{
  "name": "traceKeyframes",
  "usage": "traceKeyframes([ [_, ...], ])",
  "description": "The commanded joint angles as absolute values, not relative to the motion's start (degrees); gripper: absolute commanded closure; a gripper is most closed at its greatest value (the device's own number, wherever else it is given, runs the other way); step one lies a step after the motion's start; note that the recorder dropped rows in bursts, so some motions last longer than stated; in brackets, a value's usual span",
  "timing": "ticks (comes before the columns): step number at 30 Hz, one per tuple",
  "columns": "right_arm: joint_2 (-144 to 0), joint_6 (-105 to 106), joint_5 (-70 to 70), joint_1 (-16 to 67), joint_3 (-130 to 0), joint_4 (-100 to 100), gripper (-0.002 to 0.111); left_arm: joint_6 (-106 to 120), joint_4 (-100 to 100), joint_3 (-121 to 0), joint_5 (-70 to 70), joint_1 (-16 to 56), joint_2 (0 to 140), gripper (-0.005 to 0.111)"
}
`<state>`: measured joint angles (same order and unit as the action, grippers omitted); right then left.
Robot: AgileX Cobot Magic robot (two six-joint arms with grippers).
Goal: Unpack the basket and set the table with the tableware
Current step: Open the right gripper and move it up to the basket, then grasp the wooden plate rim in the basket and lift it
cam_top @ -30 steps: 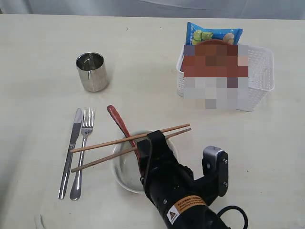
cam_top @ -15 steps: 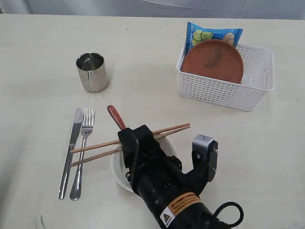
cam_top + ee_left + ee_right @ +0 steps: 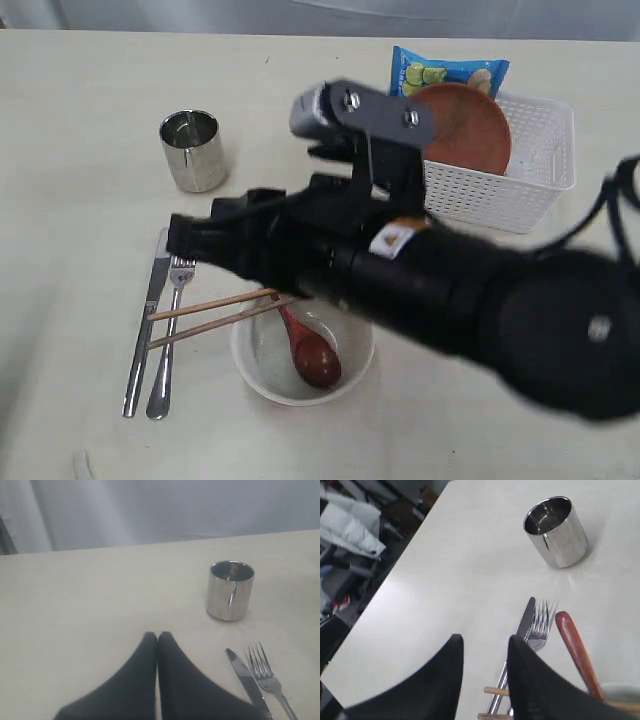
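While the right hand (image 3: 485, 639) hangs narrowly parted near the fork (image 3: 540, 622), it holds nothing. The left hand (image 3: 157, 635) is closed.

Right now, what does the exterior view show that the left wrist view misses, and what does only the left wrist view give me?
Only the exterior view: the basket holding the brown plate, the blue snack packet behind the plate, the white bowl with the wooden spoon in it, the chopsticks, and the right arm across the middle. Only the left wrist view: the left end effector, shut and empty. Both: the steel cup, the knife and fork side by side, and the table.
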<state>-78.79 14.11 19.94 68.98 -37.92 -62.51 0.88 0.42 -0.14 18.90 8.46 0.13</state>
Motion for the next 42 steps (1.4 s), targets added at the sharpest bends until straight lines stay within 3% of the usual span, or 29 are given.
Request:
traceKeyframes([
  [1, -76.1, 34.7, -7.6, 54.3, -44.5, -66.0, 0.077, 0.7, 0.4, 0.0, 18.4, 8.8, 0.0, 0.107],
  [6, -77.0, 30.5, -19.4, 44.7, -49.6, -39.9, 0.077, 0.7, 0.4, 0.0, 18.4, 8.8, 0.0, 0.107],
  [9, -77.9, 13.8, -23.8, 42.8, -52.0, -10.9, 0.077, 0.7, 0.4, 0.0, 18.4, 8.8, 0.0, 0.107],
  [12, -80.6, -8.7, -37.6, 42.4, -55.8, 20.0, 0.076, 0.7, 0.4, 0.0, 18.4, 8.8, 0.0, 0.107],
  [14, -83.1, -12.2, -47.4, 42.4, -58.1, 28.1, 0.070, 0.7, 0.4, 0.0, 18.4, 8.8, 0.0, 0.107],
  [19, -86.8, 0.6, -53.0, 42.1, -59.7, 27.1, 0.066, 0.7, 0.4, 0.0, 18.4, 8.8, 0.0, 0.107],
  [23, -89.6, -7.5, -54.9, 39.3, -63.2, 30.0, 0.066, 0.7, 0.4, 0.0, 18.4, 8.8, 0.0, 0.107],
  [31, -95.2, 0.8, -61.6, 22.0, -78.1, 10.6, 0.066, 0.7, 0.4, 0.0, 18.4, 8.8, 0.0, 0.107],
  [37, -100.8, 8.6, -62.0, 10.8, -80.9, -0.5, 0.066, 0.7, 0.4, 0.0, 18.4, 8.8, 0.0, 0.107],
  [42, -105.1, 18.1, -60.4, 6.3, -80.9, -9.3, 0.066, 0.6, 0.4, 0.0, 18.4, 8.8, 0.0, 0.107],
])
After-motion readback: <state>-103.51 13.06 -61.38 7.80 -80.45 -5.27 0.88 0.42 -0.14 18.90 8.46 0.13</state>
